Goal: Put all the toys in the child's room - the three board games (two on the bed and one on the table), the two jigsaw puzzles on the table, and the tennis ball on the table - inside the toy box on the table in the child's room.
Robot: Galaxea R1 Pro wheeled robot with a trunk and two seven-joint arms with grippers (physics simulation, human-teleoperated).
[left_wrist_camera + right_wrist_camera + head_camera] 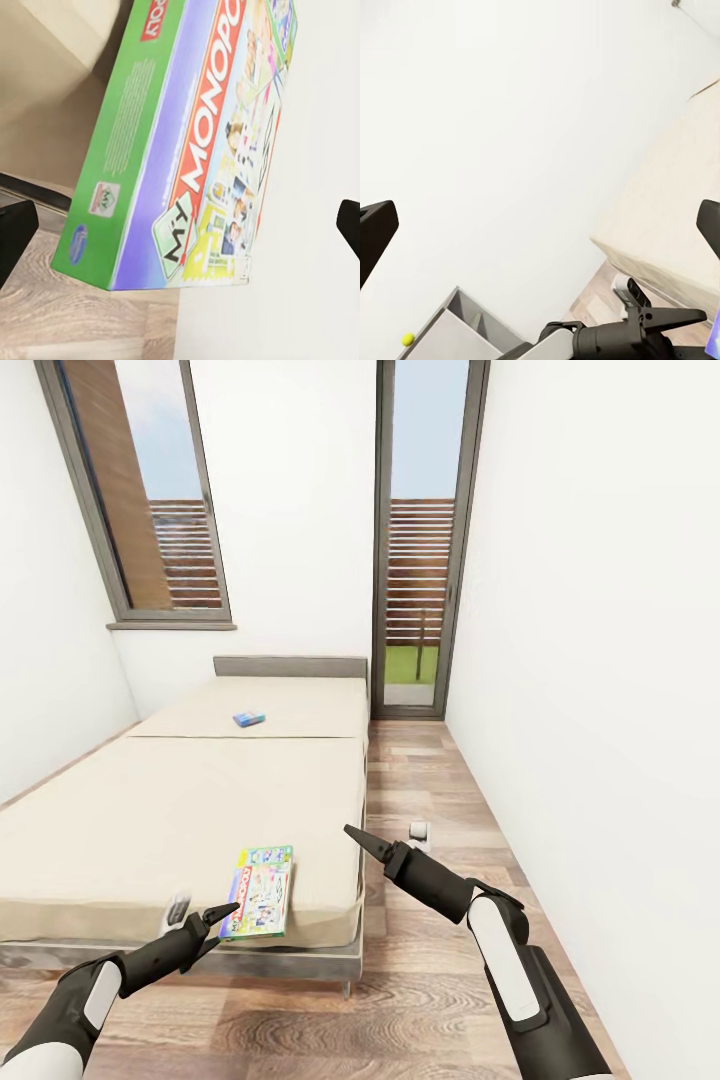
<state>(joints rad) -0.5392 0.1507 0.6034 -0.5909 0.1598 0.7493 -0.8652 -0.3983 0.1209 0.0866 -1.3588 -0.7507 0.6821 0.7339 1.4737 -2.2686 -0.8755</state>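
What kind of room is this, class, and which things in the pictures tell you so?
Most likely a child's bedroom: a low bed with a beige mattress stands against the wall, two board games lie on it, and tall windows look onto a fence outside.

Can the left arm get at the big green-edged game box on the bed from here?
Probably yes. The left gripper sits right at the near edge of the large board game, jaws open, nothing between them. The box lies at the bed's near corner, overhanging slightly.
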